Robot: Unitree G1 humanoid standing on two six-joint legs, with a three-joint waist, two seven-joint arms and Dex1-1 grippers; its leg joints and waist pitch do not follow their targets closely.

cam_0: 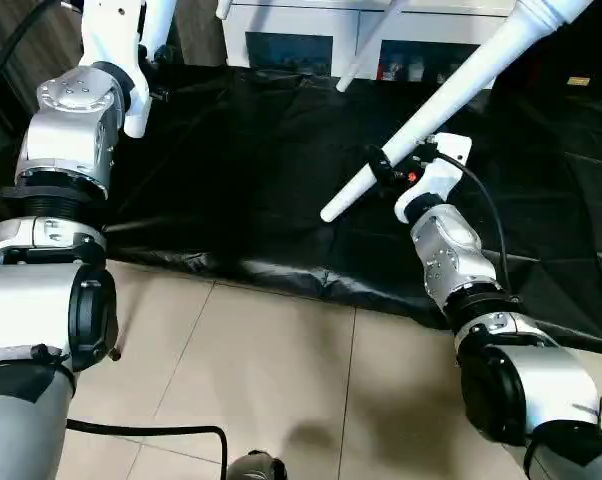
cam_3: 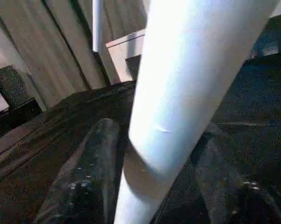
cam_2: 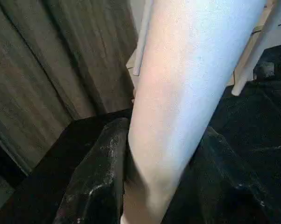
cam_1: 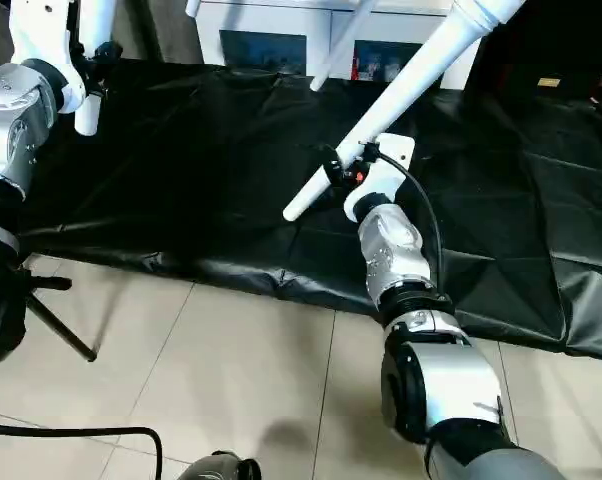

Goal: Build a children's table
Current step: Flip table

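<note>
My left gripper (cam_0: 146, 75), raised at the far left, is shut on a white table leg (cam_0: 133, 100). In the left wrist view that leg (cam_2: 187, 93) runs between the black fingers (cam_2: 103, 177). A second long tapered white leg (cam_0: 461, 90) slants from the upper right down to its narrow end over the black sheet. My right gripper (cam_0: 391, 165) sits around this leg near its narrow end, and the right wrist view looks straight along the leg (cam_3: 187, 93). Another thin white leg (cam_0: 366, 50) slants at the back. The table's top is out of view.
A crumpled black sheet (cam_0: 241, 180) covers the work table ahead, and its near edge is above beige tiles (cam_0: 261, 380). A white cabinet with dark glass doors (cam_0: 301, 30) stands at the back. A black tripod foot (cam_1: 51, 320) and a cable (cam_0: 141, 432) lie at the near left.
</note>
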